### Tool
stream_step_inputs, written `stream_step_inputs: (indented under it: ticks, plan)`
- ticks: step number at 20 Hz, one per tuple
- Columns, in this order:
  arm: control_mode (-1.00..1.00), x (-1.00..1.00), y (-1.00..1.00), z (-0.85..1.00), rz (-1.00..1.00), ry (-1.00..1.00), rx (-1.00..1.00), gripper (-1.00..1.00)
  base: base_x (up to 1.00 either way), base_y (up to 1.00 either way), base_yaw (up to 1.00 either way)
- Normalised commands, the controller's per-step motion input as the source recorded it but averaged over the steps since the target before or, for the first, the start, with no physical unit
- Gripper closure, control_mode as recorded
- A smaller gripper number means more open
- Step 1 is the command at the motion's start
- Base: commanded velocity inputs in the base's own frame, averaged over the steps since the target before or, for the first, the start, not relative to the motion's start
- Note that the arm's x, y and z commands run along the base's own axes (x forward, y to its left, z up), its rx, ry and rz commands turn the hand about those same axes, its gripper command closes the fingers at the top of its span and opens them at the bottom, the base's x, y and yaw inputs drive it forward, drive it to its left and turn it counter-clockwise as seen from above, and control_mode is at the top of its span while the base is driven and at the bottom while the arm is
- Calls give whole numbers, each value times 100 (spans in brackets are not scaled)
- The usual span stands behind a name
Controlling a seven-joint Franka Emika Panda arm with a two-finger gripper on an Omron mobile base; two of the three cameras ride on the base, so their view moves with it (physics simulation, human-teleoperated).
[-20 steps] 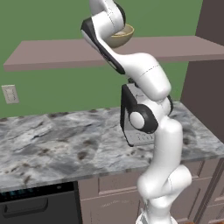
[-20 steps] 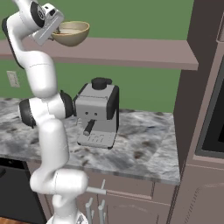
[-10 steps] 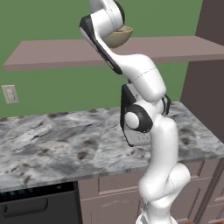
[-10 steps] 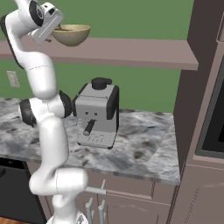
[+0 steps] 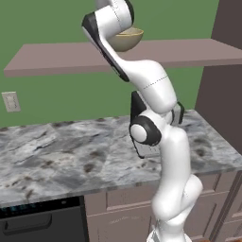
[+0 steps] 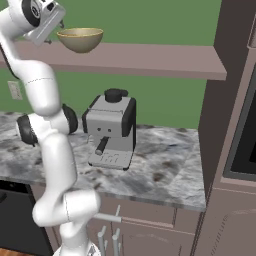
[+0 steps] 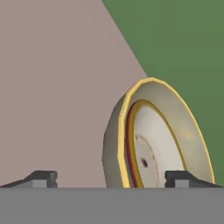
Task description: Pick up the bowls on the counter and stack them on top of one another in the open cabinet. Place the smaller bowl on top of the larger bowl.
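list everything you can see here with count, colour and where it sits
deep yellow-tan ceramic bowl: 1, yellow-tan with olive-gold rim, on the shelf board
shallow cream bowl with orange-brown rim: 1, cream, nested inside the deep bowl
long mauve-brown shelf board: 1, mauve-brown, on the green wall above the counter
grey-and-white marbled stone counter: 1, grey and white with dark veins, over the drawer fronts
grey and black coffee machine: 1, on the counter under the shelf
cream wall switch plate: 1, on the green wall
white robot arm: 1, white with dark joints, rising from the base to the shelf
claw: 1, dark fingertips, open, just clear of the deep bowl's rim
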Motion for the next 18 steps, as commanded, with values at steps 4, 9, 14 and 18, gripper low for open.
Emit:
stream_step_inputs:
  ticks: [4, 9, 14, 18]
  plan:
    - [-100, -52, 0, 0, 0, -9, 0, -100, 0, 0, 0]
    - [-100, -70, -7, -13, 0, -9, 0, -100, 0, 0, 0]
    - [-100, -79, -10, -30, -1, -4, 0, -100, 0, 0, 0]
    - [-100, -79, -4, -51, -1, 0, -1, -100, 0, 0, 0]
